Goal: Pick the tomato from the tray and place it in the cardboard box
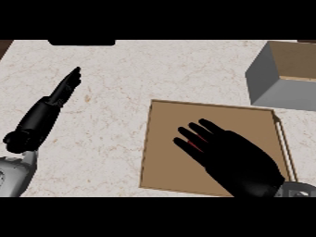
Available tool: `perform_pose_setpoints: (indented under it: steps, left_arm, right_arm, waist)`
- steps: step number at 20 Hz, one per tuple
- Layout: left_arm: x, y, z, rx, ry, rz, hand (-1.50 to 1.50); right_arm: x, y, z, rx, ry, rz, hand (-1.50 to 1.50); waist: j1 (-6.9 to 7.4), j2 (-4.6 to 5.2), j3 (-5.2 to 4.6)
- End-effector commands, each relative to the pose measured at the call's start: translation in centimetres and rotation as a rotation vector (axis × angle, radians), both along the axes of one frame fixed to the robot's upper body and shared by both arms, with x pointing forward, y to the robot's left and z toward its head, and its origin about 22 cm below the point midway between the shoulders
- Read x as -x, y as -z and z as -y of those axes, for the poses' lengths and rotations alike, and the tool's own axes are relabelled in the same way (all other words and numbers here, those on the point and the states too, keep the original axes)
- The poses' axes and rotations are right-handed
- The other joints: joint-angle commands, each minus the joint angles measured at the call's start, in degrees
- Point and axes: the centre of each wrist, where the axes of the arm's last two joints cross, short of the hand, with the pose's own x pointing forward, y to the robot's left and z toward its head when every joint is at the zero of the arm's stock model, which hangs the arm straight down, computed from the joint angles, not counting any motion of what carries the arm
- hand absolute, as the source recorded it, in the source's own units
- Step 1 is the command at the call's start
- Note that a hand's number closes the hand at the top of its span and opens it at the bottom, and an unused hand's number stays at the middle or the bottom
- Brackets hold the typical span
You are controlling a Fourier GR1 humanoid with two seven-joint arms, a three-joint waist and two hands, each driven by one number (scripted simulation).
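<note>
Now curl the right hand [239, 159], fingers straight and holding nothing, round the tomato [196, 144] glimpsed red under them on the tray [167, 152], then lift toward the cardboard box [283, 83] beyond the tray; left hand [64, 88] resting open left of the tray.

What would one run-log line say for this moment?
right hand: over tray, fingers on tomato | left hand: resting open, counter left | cardboard box: far right | tomato in box: not yet
</note>
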Motion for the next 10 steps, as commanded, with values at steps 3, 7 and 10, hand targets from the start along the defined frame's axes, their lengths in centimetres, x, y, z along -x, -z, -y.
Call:
perform_pose_setpoints:
  steps: [3,7,10]
  left_arm:
    - [0.4,0.5,-0.1,-0.009,-0.001,0.001,0.0]
    - [0.5,1.4,-1.4,0.015,-0.007,0.009,0.0]
    - [0.4,1.0,-0.2,0.011,0.018,0.004,0.0]
  right_arm:
    - [0.1,1.6,0.1,0.015,0.015,0.023,-1.5]
    - [-1.2,2.1,-1.1,0.028,0.022,0.034,-1.5]
    - [-2.8,4.0,-1.5,0.087,0.032,0.055,-1.5]
  waist:
    - [-0.06,0.02,0.01]
    - [0.01,0.04,0.0]
    - [0.17,0.1,0.0]
